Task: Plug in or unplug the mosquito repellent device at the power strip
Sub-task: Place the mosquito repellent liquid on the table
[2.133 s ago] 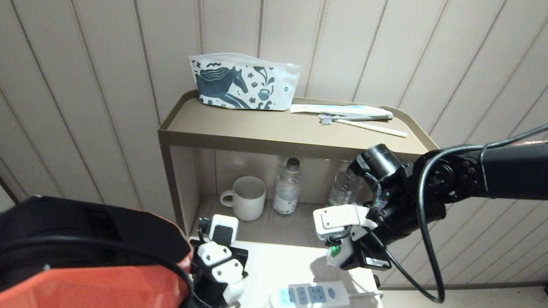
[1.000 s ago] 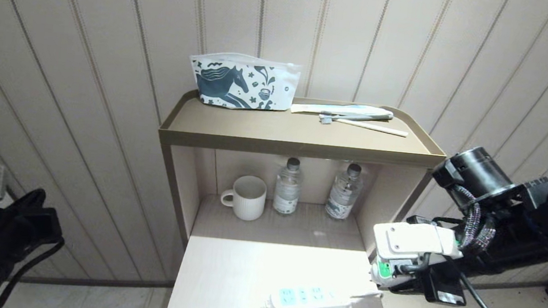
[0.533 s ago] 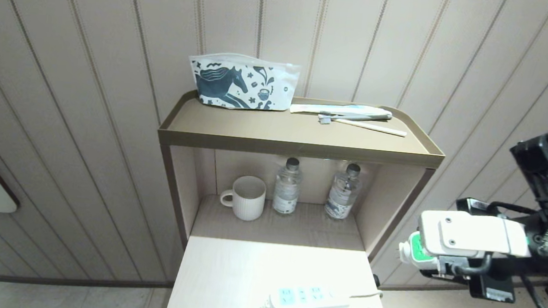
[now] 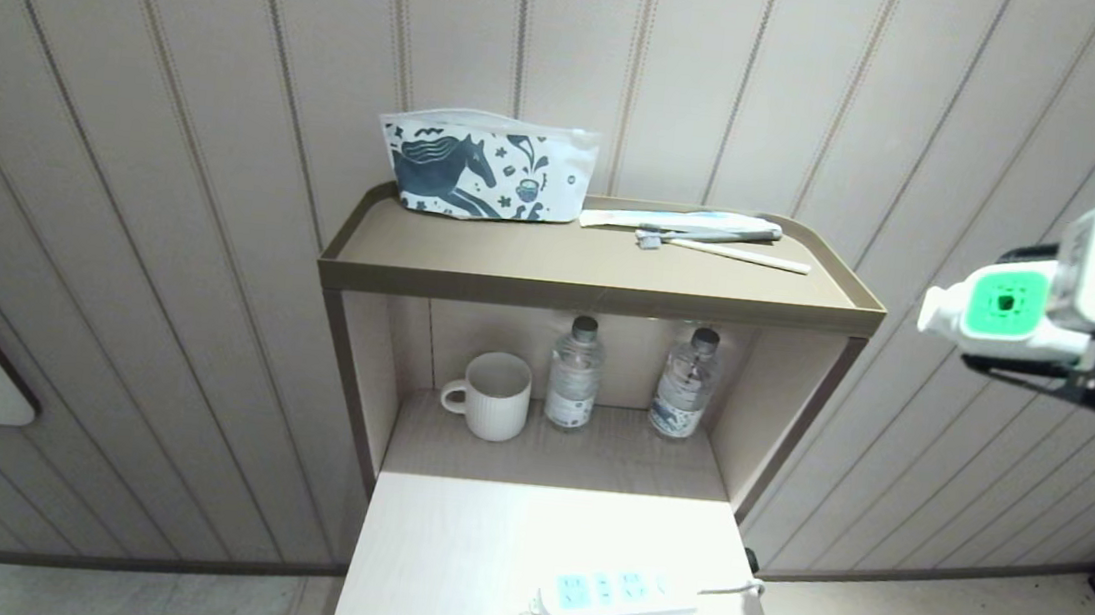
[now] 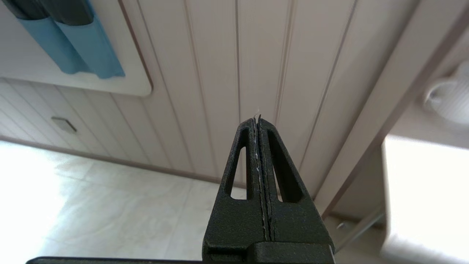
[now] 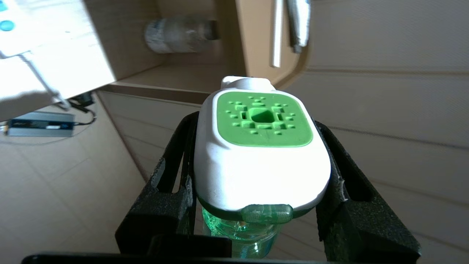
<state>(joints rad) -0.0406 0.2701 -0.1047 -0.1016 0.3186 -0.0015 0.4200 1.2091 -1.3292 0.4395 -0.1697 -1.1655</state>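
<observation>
The right tool [image 6: 256, 183] clamps the mosquito repellent device [image 6: 261, 154], held high and well apart from the power strip [image 4: 618, 601] on the worktop [image 4: 443, 559]. Unplugging looks done; next, set it down. The left tool [image 5: 258, 121], pressed closed, idles.

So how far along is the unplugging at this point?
Done: the power strip lies on the table with nothing plugged into it. In hand: the right gripper clamps the mosquito repellent device, held up in the air to the right of the shelf unit. Left: setting the device down somewhere. The left gripper is shut and empty, off beside the unit.
</observation>
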